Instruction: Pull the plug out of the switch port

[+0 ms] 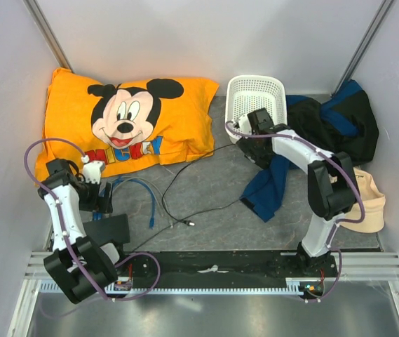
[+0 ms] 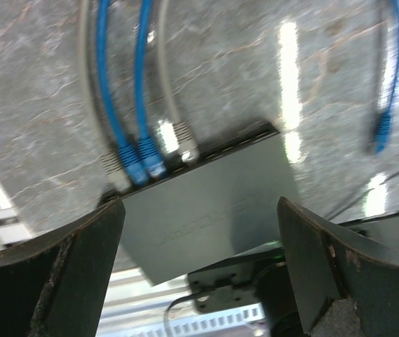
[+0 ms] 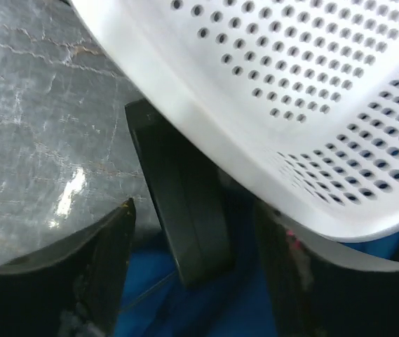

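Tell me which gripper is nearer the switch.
Left. The left gripper hangs right over the switch, its fingers spread to either side. The right gripper is far across the table, at the white basket.

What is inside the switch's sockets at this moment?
Four plugs sit in a row in the switch: a grey plug, a blue plug, a second blue plug and a pale plug. Their tips are hidden inside. The other sockets are too blurred to judge.
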Available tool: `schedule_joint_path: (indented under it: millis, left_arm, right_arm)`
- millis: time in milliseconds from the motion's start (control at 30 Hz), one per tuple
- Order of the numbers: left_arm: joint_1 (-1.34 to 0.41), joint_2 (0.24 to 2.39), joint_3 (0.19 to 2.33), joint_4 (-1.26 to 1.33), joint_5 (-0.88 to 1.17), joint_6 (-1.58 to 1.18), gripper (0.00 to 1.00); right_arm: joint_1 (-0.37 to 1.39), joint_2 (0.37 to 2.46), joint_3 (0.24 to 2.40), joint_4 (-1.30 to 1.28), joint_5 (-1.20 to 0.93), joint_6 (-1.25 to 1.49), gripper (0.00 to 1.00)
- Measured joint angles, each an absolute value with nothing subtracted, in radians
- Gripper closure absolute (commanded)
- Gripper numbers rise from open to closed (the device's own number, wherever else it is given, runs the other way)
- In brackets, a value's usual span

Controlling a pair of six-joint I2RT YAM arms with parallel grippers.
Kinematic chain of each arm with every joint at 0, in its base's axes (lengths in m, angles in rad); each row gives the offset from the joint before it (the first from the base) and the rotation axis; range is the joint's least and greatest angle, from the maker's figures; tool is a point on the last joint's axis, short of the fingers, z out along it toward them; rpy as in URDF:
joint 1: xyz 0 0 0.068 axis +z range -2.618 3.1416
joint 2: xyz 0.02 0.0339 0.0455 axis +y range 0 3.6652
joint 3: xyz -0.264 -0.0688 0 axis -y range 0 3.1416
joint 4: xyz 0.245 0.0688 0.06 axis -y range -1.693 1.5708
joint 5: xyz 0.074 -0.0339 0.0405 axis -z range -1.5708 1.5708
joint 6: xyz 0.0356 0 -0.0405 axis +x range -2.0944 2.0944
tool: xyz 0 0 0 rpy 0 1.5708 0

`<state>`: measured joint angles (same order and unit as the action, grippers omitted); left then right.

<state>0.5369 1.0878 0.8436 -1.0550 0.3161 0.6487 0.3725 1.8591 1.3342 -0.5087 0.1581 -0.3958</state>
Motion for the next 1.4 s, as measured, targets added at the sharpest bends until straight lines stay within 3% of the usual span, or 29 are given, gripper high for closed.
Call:
schedule_joint_path:
  millis: [33,300,533,667,800,1200,1400]
  left_arm:
    - [0.537,1.091,0.844,-1.056,0.289,0.666,0.02]
    - [0.598,1.172,0.856,-1.130,0.141,0.736,0.01]
    - [0.873,1.359,1.001,-1.212,0.106,0.758,0.02]
    - [0.976,1.433,1.029,-1.236,0.113,0.795,0.08]
    - [0.980,1.475,0.952,-1.239,0.144,0.825,0.16]
    - [0.977,1.627,0.884,-1.126,0.241,0.831,0.24]
    - [0.822,1.579,0.834,-1.120,0.293,0.838,0.26]
  right_arm:
    - [0.364,1.838,1.334,-0.525,0.150,-0.389,0.02]
    - [0.453,1.611,1.414,-0.547,-0.101,-0.311,0.02]
    - [0.520,1.588,1.465,-0.514,-0.247,-0.208,0.02]
    - [0.517,1.615,1.465,-0.524,-0.263,-0.196,0.02]
    - [0.518,1.636,1.472,-0.556,-0.272,-0.196,0.02]
    - [0.620,1.644,1.502,-0.655,-0.304,-0.259,0.02]
    - [0.626,1.644,1.502,-0.672,-0.305,-0.267,0.02]
